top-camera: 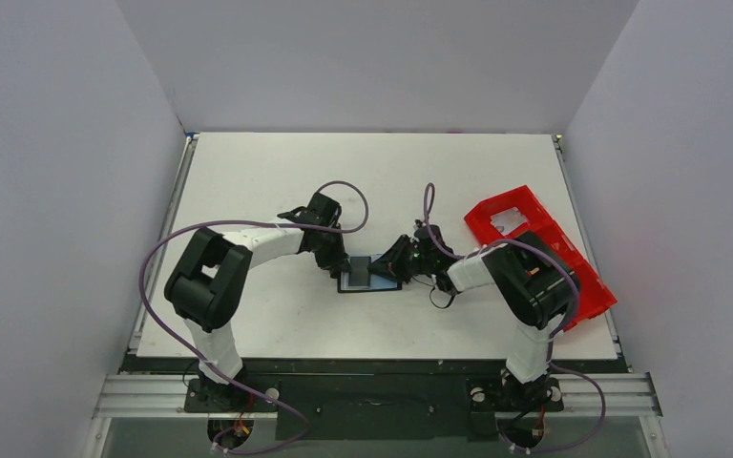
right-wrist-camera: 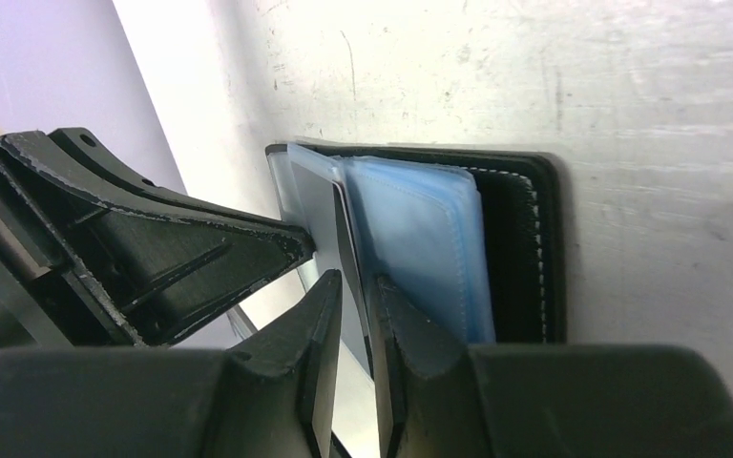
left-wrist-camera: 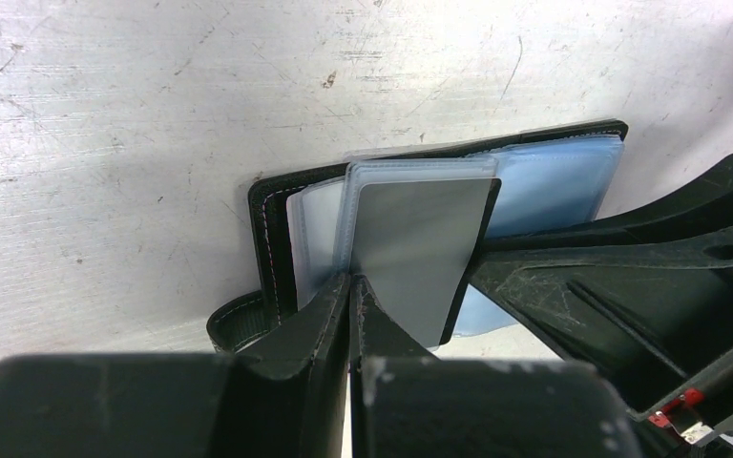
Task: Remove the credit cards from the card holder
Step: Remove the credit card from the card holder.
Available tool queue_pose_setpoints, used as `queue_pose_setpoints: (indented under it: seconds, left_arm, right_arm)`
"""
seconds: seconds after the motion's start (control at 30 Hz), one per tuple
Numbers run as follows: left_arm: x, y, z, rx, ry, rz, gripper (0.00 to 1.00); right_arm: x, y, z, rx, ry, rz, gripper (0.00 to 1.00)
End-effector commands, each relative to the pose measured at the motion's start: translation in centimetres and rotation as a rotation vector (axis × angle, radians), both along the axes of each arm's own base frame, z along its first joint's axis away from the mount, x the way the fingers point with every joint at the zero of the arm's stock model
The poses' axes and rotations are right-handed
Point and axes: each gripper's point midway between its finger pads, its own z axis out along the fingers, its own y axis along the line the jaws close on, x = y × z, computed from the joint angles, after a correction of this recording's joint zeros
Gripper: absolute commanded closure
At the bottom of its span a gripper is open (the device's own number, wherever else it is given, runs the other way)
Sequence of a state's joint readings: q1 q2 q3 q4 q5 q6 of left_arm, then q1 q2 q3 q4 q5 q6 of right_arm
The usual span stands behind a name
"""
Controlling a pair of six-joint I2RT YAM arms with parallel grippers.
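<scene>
The black card holder lies open on the table between both grippers, its blue-grey plastic sleeves fanned up. In the left wrist view its black cover and closing tab show. My left gripper is shut on the edge of a clear sleeve. A grey card sticks partway out of that sleeve. In the right wrist view the card holder lies under my right gripper. Its jaws are a little apart, with the card's thin edge between them, against the right finger. In the top view the left gripper and right gripper face each other.
A red plastic compartment tray stands at the right of the table, behind the right arm. The table's white top stretches behind the holder. Grey walls close in the sides and back.
</scene>
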State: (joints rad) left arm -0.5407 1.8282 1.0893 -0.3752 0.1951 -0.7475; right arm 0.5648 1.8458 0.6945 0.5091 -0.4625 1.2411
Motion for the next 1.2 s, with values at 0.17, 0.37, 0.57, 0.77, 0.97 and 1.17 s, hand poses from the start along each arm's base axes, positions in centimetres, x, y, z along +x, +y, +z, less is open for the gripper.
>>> queue_pose_setpoints:
  seconds: [0.17, 0.37, 0.57, 0.77, 0.97, 1.17]
  left_arm:
    - [-1.9, 1.0, -3.4, 0.085, 0.076, -0.017, 1.0]
    - [-1.9, 0.8, -3.3, 0.08, 0.075, -0.019, 1.0]
    - [-1.8, 0.8, -3.3, 0.078, 0.074, -0.019, 1.0]
    - [-1.8, 0.7, -3.3, 0.075, 0.073, -0.019, 1.0]
    - [-1.9, 0.7, -3.3, 0.072, 0.073, -0.021, 1.0]
    - [-1.9, 0.8, -3.4, 0.075, 0.078, -0.018, 1.0]
  right_arm:
    - [1.2, -0.3, 0.6, 0.065, -0.043, -0.053, 0.87]
    - [1.2, 0.0, 0.2, 0.057, -0.036, -0.045, 0.9]
    - [1.0, 0.4, 0.0, 0.051, -0.034, -0.034, 0.91]
    - [1.0, 0.7, 0.0, 0.038, -0.037, -0.024, 0.93]
    - [1.0, 0.8, -0.1, 0.015, -0.04, -0.015, 0.94]
    - [0.8, 0.4, -0.5, -0.015, -0.041, -0.015, 1.0]
